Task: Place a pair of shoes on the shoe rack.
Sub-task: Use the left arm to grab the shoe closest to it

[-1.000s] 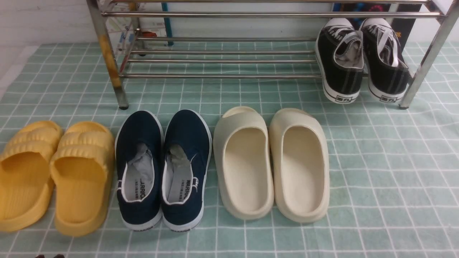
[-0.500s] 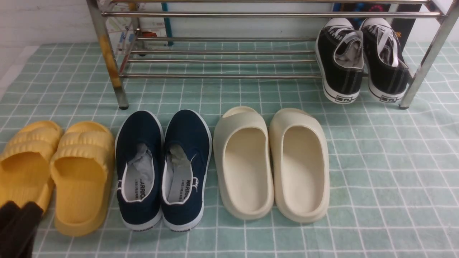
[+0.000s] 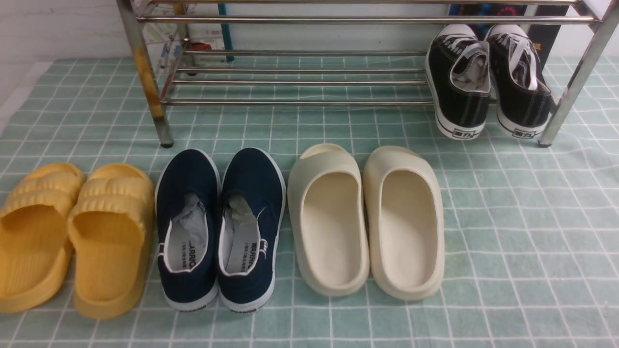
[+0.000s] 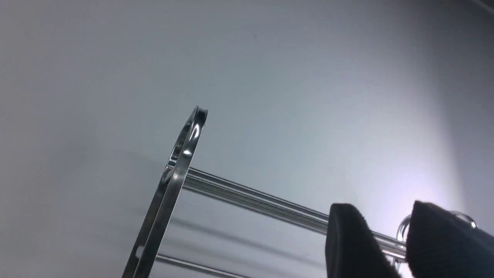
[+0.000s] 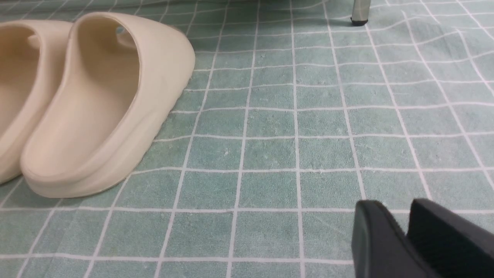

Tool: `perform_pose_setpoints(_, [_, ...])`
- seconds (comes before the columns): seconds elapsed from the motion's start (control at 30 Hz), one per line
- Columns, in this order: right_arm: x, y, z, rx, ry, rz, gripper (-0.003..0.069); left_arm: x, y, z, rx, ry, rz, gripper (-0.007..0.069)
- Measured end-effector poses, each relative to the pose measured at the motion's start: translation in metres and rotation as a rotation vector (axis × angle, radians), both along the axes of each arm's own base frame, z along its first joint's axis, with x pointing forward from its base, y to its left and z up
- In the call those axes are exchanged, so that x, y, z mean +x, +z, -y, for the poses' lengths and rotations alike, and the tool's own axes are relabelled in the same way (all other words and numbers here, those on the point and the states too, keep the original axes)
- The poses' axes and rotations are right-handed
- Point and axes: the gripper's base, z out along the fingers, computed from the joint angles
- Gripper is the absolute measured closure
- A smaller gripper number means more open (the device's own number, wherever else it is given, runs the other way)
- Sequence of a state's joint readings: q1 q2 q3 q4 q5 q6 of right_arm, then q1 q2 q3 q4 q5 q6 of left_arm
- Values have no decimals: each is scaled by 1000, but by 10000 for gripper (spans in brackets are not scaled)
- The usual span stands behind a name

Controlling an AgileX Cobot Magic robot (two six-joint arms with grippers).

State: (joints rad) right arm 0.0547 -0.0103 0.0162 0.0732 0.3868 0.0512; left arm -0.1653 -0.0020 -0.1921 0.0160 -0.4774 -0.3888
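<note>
Fingers (image 4: 355,239) of the left gripper (image 4: 380,216), black and blunt-tipped, are standing apart and gripping nothing. Round chrome bars of the shoe rack (image 4: 251,197) are showing through the gap against a plain pale wall. The right gripper (image 5: 393,206) is hovering low over the green checked cloth (image 5: 293,127), its matte black fingers (image 5: 378,239) parting by only a narrow slit and clasping nothing. A smooth, rounded cream slide (image 5: 100,108) is lying well to one side of them.

In the front view the navy slip-ons (image 3: 220,227) are sitting side by side on the cloth (image 3: 508,241), in front of the shoe rack (image 3: 300,102) and not on it. Their canvas uppers are looking soft and dull above white rubber soles, with grey insoles showing inside the white-edged openings. They are lying between ribbed yellow slides (image 3: 111,232) and the thick, seamless cream slides (image 3: 329,222), just beside both pairs. Black lace-up sneakers (image 3: 459,96) are resting on the rack's lower bars at its right end, heels hanging over the front bar.
</note>
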Motion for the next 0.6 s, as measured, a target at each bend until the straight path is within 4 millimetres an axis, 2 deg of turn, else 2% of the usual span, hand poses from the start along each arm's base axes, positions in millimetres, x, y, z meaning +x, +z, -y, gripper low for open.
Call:
perform_pose_setpoints(0.07, [0, 0, 0, 0, 0, 0, 489, 2, 25, 0, 24, 3, -153, 386])
perform_pose_setpoints(0.1, [0, 0, 0, 0, 0, 0, 486, 10, 37, 1, 55, 9, -321, 386])
perform_pose_setpoints(0.17, [0, 0, 0, 0, 0, 0, 482, 26, 42, 3, 95, 15, -535, 386])
perform_pose_setpoints(0.2, [0, 0, 0, 0, 0, 0, 482, 35, 41, 5, 110, 16, -628, 386])
perform_pose_setpoints(0.23, [0, 0, 0, 0, 0, 0, 482, 37, 41, 5, 113, 16, -645, 386])
perform_pose_setpoints(0.37, [0, 0, 0, 0, 0, 0, 475, 72, 28, 11, 145, 12, -869, 386])
perform_pose_setpoints(0.43, [0, 0, 0, 0, 0, 0, 473, 95, 16, 15, 150, 1, -990, 386])
perform_pose_setpoints(0.53, [0, 0, 0, 0, 0, 0, 470, 118, 3, 21, 120, -32, -1116, 389])
perform_pose_setpoints(0.6, [0, 0, 0, 0, 0, 0, 467, 135, -7, 30, 101, -84, -1239, 419])
